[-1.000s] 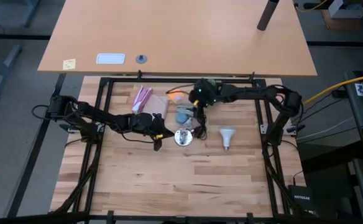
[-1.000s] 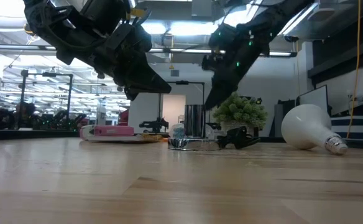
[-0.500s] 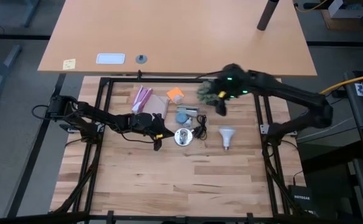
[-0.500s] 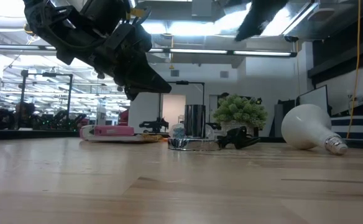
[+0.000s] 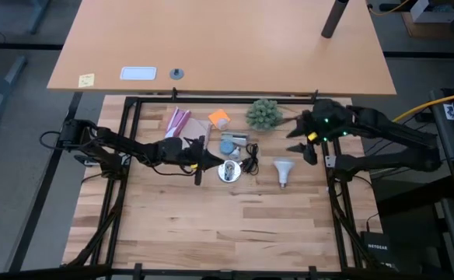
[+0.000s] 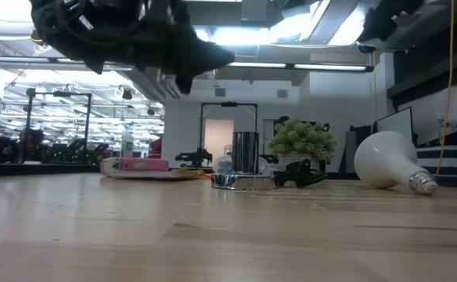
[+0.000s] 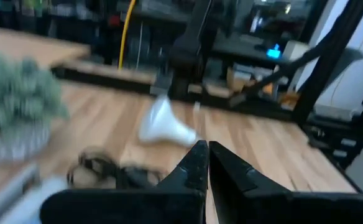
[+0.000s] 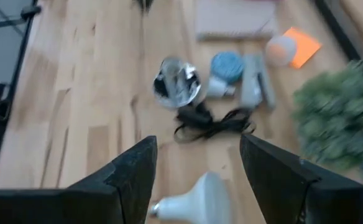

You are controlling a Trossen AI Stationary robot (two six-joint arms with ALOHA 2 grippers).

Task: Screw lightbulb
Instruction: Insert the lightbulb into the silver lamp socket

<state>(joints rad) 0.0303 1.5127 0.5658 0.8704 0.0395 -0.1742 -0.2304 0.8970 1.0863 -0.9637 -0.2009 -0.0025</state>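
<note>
The white lightbulb (image 5: 284, 170) lies on its side on the wooden table, its neck toward the near edge. It also shows in the low view (image 6: 383, 160), the left wrist view (image 7: 163, 124) and the right wrist view (image 8: 192, 198). The shiny silver socket base (image 5: 228, 171) with its black cord (image 5: 250, 162) rests flat to the bulb's left. My left gripper (image 5: 201, 160) (image 7: 203, 163) is shut and empty, above the table just left of the socket. My right gripper (image 5: 302, 145) (image 8: 197, 142) is open and empty, raised to the right of and beyond the bulb.
A green spiky ball plant (image 5: 263, 114) stands at the far side. An orange note (image 5: 219, 118), a pink item (image 5: 177, 122), a tan pad (image 5: 197, 131) and a blue round piece (image 5: 228, 144) lie behind the socket. Black frame rails (image 5: 130, 140) border the table.
My right gripper has swung from beyond the socket and cord, by the plant, toward the table's right edge, and has risen to the top of the low view. My left gripper has tipped up from slanting down toward nearly level and risen a little. The bulb and socket have stayed put.
</note>
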